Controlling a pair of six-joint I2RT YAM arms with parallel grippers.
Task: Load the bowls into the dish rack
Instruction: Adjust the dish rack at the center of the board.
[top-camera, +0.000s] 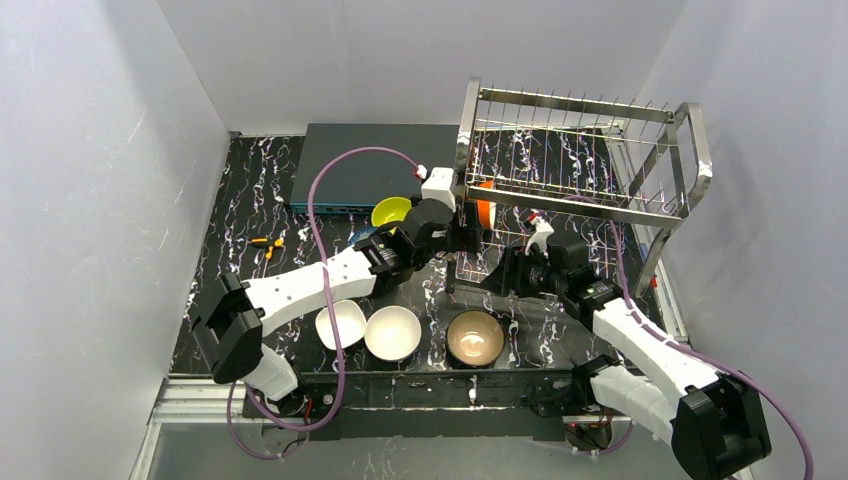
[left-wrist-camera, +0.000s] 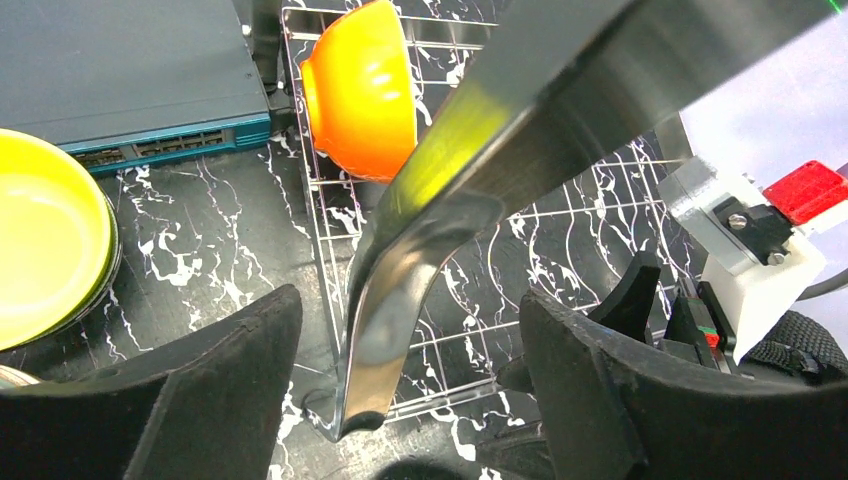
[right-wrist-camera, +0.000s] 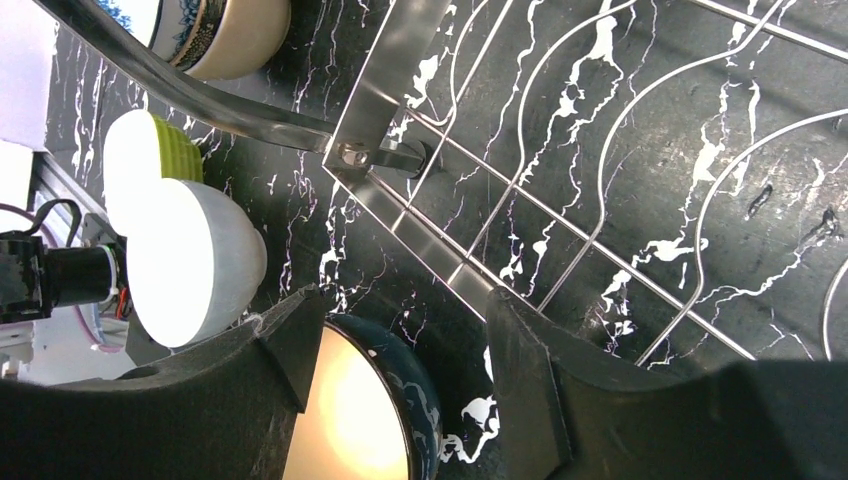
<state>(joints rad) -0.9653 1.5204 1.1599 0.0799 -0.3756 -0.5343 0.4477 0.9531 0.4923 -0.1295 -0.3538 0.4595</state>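
Observation:
The steel dish rack (top-camera: 585, 150) stands at the back right. An orange bowl (top-camera: 485, 210) stands on edge between the wires (left-wrist-camera: 360, 90) at the left end of its lower tier. My left gripper (left-wrist-camera: 410, 390) is open just in front of that end, apart from the bowl, with the rack's end tube (left-wrist-camera: 480, 180) showing in the gap. My right gripper (right-wrist-camera: 400, 380) is open low beside the rack's front corner, gripping nothing. A dark blue bowl with a tan inside (right-wrist-camera: 370, 420) lies under it, also near the table's front edge (top-camera: 475, 338).
A yellow-green bowl (top-camera: 391, 212) sits by the flat grey-blue box (top-camera: 370, 165). A white bowl (top-camera: 392, 332) and a pale green one (top-camera: 340, 323) lie at the front. A tan bowl (right-wrist-camera: 220, 35) shows behind the rack's tube. A small orange tool (top-camera: 266, 243) lies at the left.

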